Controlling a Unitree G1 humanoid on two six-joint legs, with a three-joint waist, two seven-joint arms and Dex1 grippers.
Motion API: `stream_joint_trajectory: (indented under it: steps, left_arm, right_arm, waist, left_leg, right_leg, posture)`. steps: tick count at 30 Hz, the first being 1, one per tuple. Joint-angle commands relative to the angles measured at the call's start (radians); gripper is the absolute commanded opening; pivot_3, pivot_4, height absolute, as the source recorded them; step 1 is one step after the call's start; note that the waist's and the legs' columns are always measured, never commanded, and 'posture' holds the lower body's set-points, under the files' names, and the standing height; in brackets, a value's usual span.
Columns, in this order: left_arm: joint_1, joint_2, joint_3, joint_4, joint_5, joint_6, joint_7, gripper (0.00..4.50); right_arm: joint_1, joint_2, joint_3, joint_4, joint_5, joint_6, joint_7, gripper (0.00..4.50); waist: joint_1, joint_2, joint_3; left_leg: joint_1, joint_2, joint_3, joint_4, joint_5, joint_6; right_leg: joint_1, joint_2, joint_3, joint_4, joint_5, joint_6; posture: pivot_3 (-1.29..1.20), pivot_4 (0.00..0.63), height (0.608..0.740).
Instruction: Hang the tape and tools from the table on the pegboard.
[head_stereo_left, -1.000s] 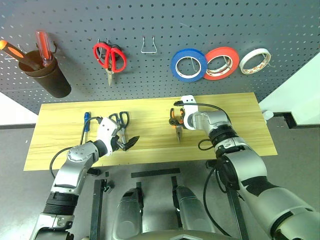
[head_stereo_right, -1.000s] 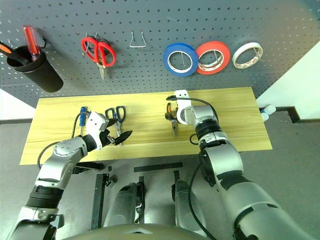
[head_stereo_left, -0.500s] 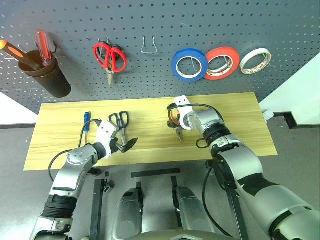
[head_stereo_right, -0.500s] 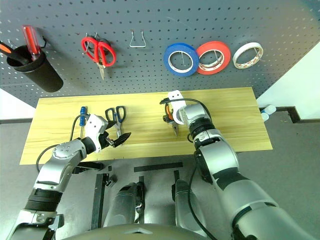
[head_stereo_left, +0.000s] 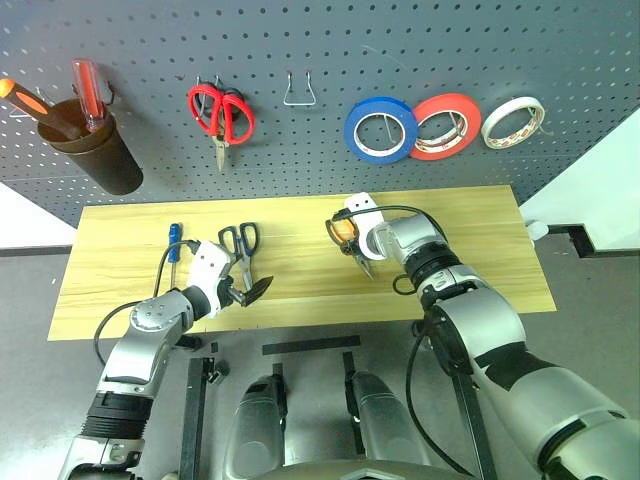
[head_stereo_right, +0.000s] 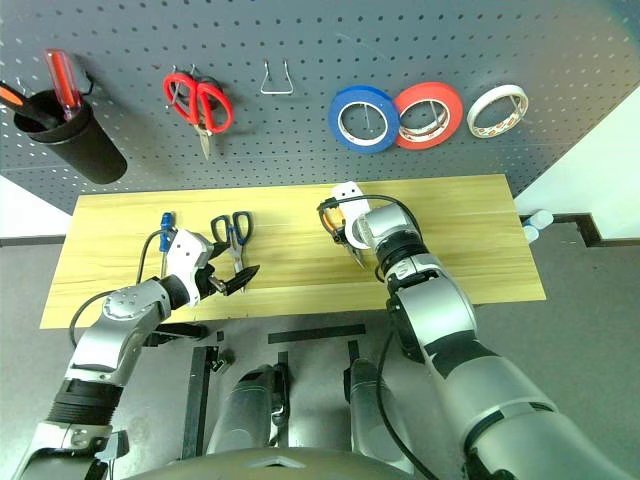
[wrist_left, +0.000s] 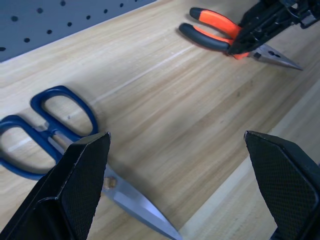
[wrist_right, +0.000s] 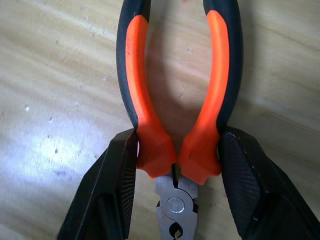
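head eyes look down over table (head_stereo_left: 300, 290) and pegboard (head_stereo_left: 330, 60); wrist cameras sit close above it.

right hand (wrist_right: 176, 165) closed onto pliers (wrist_right: 175, 100)

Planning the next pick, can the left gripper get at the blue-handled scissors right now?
Probably yes: the left gripper is open just above the scissors, which lie flat on the table with nothing between them.
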Motion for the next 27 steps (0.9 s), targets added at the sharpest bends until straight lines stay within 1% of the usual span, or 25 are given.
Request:
stream_joint_trajectory:
  steps: [1, 4, 5, 8, 12, 15, 18, 21, 25, 27]
  left_arm:
    - [0.011, 0.01, 0.031, -0.05, -0.018, -0.023, -0.009, 4.5]
    - [0.011, 0.01, 0.06, -0.087, -0.052, -0.02, -0.015, 4.5]
    - [0.015, 0.013, 0.067, -0.103, -0.062, -0.017, -0.02, 4.5]
    - [0.03, 0.03, 0.094, -0.145, -0.088, -0.009, -0.035, 4.5]
    - [0.025, 0.042, 0.142, -0.157, -0.121, -0.005, -0.035, 4.5]
    - [-0.009, 0.057, 0.168, -0.135, -0.131, -0.004, -0.036, 4.5]
    - [-0.038, 0.069, 0.165, -0.11, -0.13, -0.014, -0.047, 4.5]
    - [-0.066, 0.067, 0.163, -0.091, -0.132, -0.024, -0.053, 4.5]
    - [-0.123, 0.05, 0.173, -0.062, -0.155, -0.043, -0.066, 4.5]
    - [-0.143, 0.048, 0.176, -0.052, -0.166, -0.051, -0.079, 4.5]
  right_arm:
    - [-0.002, -0.032, 0.029, -0.119, -0.006, 0.042, 0.074, 2.06]
    - [0.034, -0.071, 0.032, -0.329, 0.034, 0.126, 0.147, 2.06]
    - [0.06, -0.089, 0.026, -0.447, 0.058, 0.176, 0.169, 2.06]
    - [0.127, -0.119, 0.013, -0.702, 0.108, 0.278, 0.197, 2.06]
    - [0.206, -0.114, -0.044, -1.003, 0.205, 0.365, 0.205, 2.06]
    - [0.244, -0.095, -0.098, -1.18, 0.297, 0.359, 0.223, 2.06]
    - [0.252, -0.081, -0.137, -1.249, 0.351, 0.329, 0.215, 2.06]
    - [0.239, -0.067, -0.166, -1.259, 0.383, 0.298, 0.19, 2.06]
    - [0.16, -0.021, -0.228, -1.206, 0.4, 0.193, 0.111, 2.06]
    - [0.129, -0.013, -0.227, -1.169, 0.379, 0.124, 0.075, 2.06]
  waist:
    - [0.001, 0.0, 0.0]
    - [0.004, 0.0, 0.0]
    - [0.004, 0.0, 0.0]
    - [0.002, -0.001, -0.001]
    - [0.002, -0.002, -0.003]
    - [0.002, -0.003, -0.005]
    - [0.002, -0.008, -0.018]
    - [0.0, -0.014, -0.035]
    - [-0.002, -0.015, -0.049]
    - [-0.003, -0.015, -0.059]
  left_leg:
    - [-0.002, 0.0, 0.0, 0.0, 0.0, -0.001]
    - [-0.011, 0.0, 0.0, 0.002, 0.002, -0.003]
    - [-0.011, 0.0, 0.0, 0.002, 0.002, -0.003]
    - [-0.013, 0.0, -0.001, 0.001, 0.002, -0.004]
    - [-0.014, 0.001, -0.003, 0.001, 0.002, -0.004]
    - [-0.017, 0.001, -0.005, 0.002, 0.003, -0.005]
    - [-0.019, -0.001, -0.006, 0.003, 0.004, -0.007]
    - [-0.02, -0.005, -0.006, 0.002, 0.004, -0.007]
    - [-0.02, -0.008, -0.006, 0.003, 0.005, -0.009]
    - [-0.021, -0.01, -0.006, 0.003, 0.006, -0.011]
  right_leg:
    - [-0.002, 0.0, 0.0, 0.0, 0.0, 0.0]
    - [-0.011, -0.001, -0.001, 0.002, 0.0, 0.0]
    - [-0.012, -0.001, -0.001, 0.002, 0.0, 0.0]
    - [-0.014, -0.002, -0.005, 0.002, 0.0, 0.0]
    - [-0.014, -0.003, -0.009, 0.001, 0.0, 0.0]
    - [-0.014, -0.003, -0.013, 0.001, 0.0, 0.0]
    - [-0.015, -0.004, -0.015, 0.001, 0.0, 0.0]
    - [-0.015, -0.005, -0.017, 0.0, 0.0, 0.0]
    - [-0.015, -0.009, -0.019, 0.001, 0.0, 0.0]
    - [-0.015, -0.012, -0.022, 0.002, 0.0, 0.0]
  posture:
    - [0.21, 0.297, 0.74]
    - [0.2, 0.272, 0.74]
    - [0.2, 0.266, 0.74]
    - [0.18, 0.24, 0.74]
    - [0.17, 0.21, 0.74]
    - [0.14, 0.182, 0.74]
    - [0.13, 0.16, 0.74]
    - [0.12, 0.148, 0.74]
    - [0.1, 0.115, 0.74]
    - [0.1, 0.098, 0.74]
